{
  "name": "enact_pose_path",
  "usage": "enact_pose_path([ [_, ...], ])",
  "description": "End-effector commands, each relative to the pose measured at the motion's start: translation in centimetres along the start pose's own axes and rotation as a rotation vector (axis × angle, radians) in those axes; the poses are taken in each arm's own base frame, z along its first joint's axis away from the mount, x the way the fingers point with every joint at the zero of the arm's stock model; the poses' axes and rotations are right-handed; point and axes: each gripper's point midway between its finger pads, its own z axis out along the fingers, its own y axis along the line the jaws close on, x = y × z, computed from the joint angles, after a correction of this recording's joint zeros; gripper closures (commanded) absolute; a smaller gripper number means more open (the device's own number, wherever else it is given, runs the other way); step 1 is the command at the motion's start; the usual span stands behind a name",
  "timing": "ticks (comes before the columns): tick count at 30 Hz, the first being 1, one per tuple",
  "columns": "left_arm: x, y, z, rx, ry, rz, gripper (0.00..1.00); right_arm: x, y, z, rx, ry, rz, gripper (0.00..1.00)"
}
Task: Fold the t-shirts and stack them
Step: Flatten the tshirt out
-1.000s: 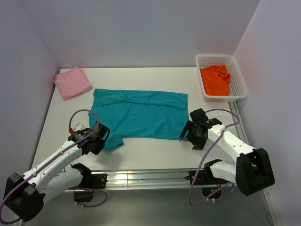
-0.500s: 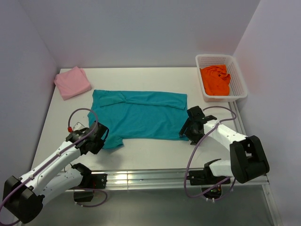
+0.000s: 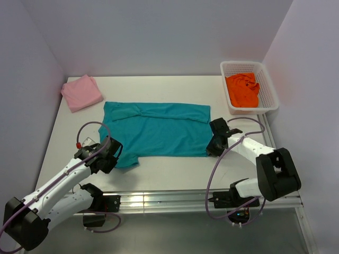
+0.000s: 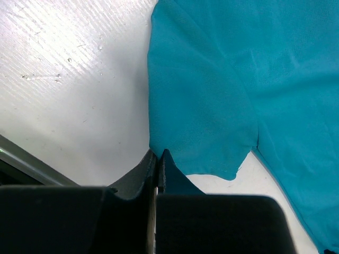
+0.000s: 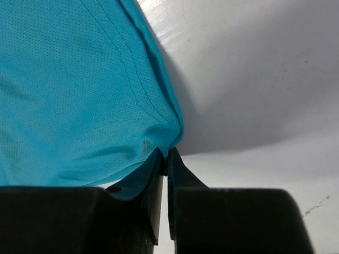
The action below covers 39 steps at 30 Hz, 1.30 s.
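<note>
Teal fabric is pinched in both pairs of jaws: the left jaws are pressed together on the sleeve edge at the lower left of the teal t-shirt (image 3: 159, 132), the right jaws on its hem corner at the lower right. That shirt lies spread across the middle of the counter (image 3: 169, 169), its upper edge already turned over in one fold. At upper left the pink t-shirt (image 3: 81, 92) sits folded. At upper right the orange t-shirt (image 3: 242, 89) lies crumpled in the white mesh basket (image 3: 271, 100). By my reckoning one shirt is finished, one partly folded, one untouched, and nothing is stacked.
</note>
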Motion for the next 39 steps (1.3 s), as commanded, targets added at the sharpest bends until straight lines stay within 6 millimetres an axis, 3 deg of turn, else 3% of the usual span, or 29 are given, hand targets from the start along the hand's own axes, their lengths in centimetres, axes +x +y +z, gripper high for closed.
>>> enact_pose_path([
  [1,-0.6,-0.7,-0.7,0.018,-0.014,0.012,1.00,0.2,-1.9,1.4,0.089,-0.009,-0.001,0.92],
  [6,-1.0,-0.6,-1.1,0.006,-0.028,0.020,1.00,-0.5,-1.2,0.3,0.062,-0.023,-0.012,1.00],
  [9,-2.7,-1.2,-3.2,0.017,-0.070,0.023,1.00,-1.4,0.2,-2.0,0.012,-0.043,-0.014,1.00],
  [10,-3.8,-2.4,-5.0,0.059,-0.086,0.004,1.00,-1.8,0.6,-2.9,-0.007,-0.055,-0.018,1.00],
  [14,-7.2,-4.3,-10.0,0.153,-0.162,-0.003,1.00,-3.6,2.7,-9.7,-0.125,-0.130,-0.031,1.00],
  [15,-7.7,-4.7,-11.0,0.180,-0.172,0.039,1.00,-4.8,4.2,-12.4,-0.189,-0.173,-0.031,1.00],
  [17,-9.3,-6.6,-14.2,0.270,-0.194,0.050,1.00,-5.1,4.3,-15.9,-0.230,-0.208,-0.035,1.00],
  [18,-9.6,-7.1,-15.3,0.300,-0.202,0.108,1.00,-6.1,5.4,-19.1,-0.297,-0.258,-0.033,1.00],
  [20,-11.2,-8.3,-18.7,0.377,-0.228,0.122,1.00,-6.2,5.4,-22.6,-0.342,-0.294,-0.046,1.00],
  [21,-11.8,-8.7,-19.8,0.394,-0.244,0.161,1.00,-7.0,6.1,-25.9,-0.407,-0.347,-0.047,1.00],
  [22,-13.0,-9.3,-22.5,0.458,-0.269,0.148,1.00,-7.1,6.3,-27.5,-0.441,-0.370,-0.064,1.00],
  [24,-14.1,-9.2,-24.9,0.499,-0.301,0.194,1.00,-7.5,6.4,-32.2,-0.530,-0.454,-0.071,1.00],
  [25,-15.2,-9.7,-27.6,0.563,-0.321,0.180,1.00,-7.6,6.4,-33.8,-0.561,-0.491,-0.088,1.00],
  [27,-15.7,-10.1,-29.8,0.625,-0.340,0.234,1.00,-7.2,6.3,-38.1,-0.661,-0.549,-0.107,1.00],
  [28,-16.3,-10.3,-32.6,0.712,-0.349,0.228,1.00,-7.1,6.2,-39.3,-0.684,-0.578,-0.131,1.00],
  [30,-17.2,-10.5,-36.1,0.818,-0.383,0.248,1.00,-6.6,5.9,-42.4,-0.762,-0.633,-0.149,1.00],
  [37,-18.4,-10.8,-45.8,1.164,-0.477,0.297,1.00,-5.4,4.9,-51.5,-0.996,-0.876,-0.255,1.00],
  [39,-18.3,-11.1,-47.5,1.245,-0.489,0.304,1.00,-5.5,4.7,-54.1,-1.037,-0.941,-0.266,1.00],
])
